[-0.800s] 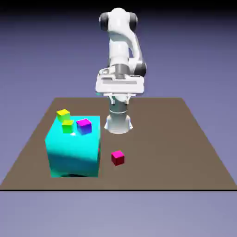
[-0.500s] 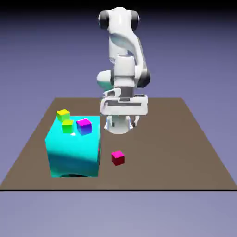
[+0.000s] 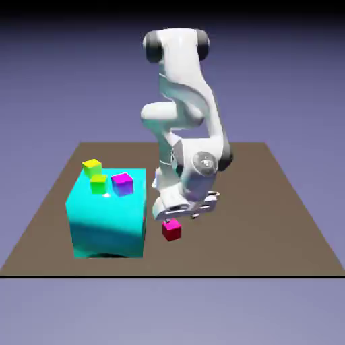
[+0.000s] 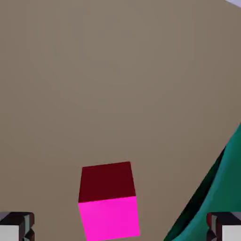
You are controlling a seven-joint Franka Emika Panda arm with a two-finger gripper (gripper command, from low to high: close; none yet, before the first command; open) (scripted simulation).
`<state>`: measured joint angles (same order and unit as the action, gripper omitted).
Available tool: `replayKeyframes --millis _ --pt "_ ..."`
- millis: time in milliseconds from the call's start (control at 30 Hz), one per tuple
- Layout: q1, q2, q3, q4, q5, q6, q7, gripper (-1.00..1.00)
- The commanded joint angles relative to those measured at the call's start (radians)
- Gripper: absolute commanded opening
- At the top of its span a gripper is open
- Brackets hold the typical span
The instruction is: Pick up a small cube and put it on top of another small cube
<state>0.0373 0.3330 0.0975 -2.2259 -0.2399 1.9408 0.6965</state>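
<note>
I have dropped my spread, empty gripper to just above the small crimson-pink cube, beside the big cyan block, ready to grasp

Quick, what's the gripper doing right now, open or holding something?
Gripper: open, holding nothing; the crimson cube sits on the table between the spread fingertips, not gripped.

Four small cubes: crimson, magenta-topped, yellow, green; one big cyan block.
</note>
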Motion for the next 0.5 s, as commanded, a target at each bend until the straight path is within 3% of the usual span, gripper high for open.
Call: replayKeyframes --millis 0,200,367,400,467 --pt "0.001 0.036 0.004 0.023 -0.01 -0.044 -0.002 0.0" --pt "0.006 0.221 0.024 0.143 -0.059 -0.268 -0.011 0.0" --pt "-0.011 0.268 0.003 0.035 -0.094 -0.115 0.016 0.0" --pt "-0.011 0.268 0.003 0.035 -0.094 -0.115 0.016 -1.0" --pt "-0.006 0.255 0.009 0.066 -0.084 -0.158 0.008 -1.0"
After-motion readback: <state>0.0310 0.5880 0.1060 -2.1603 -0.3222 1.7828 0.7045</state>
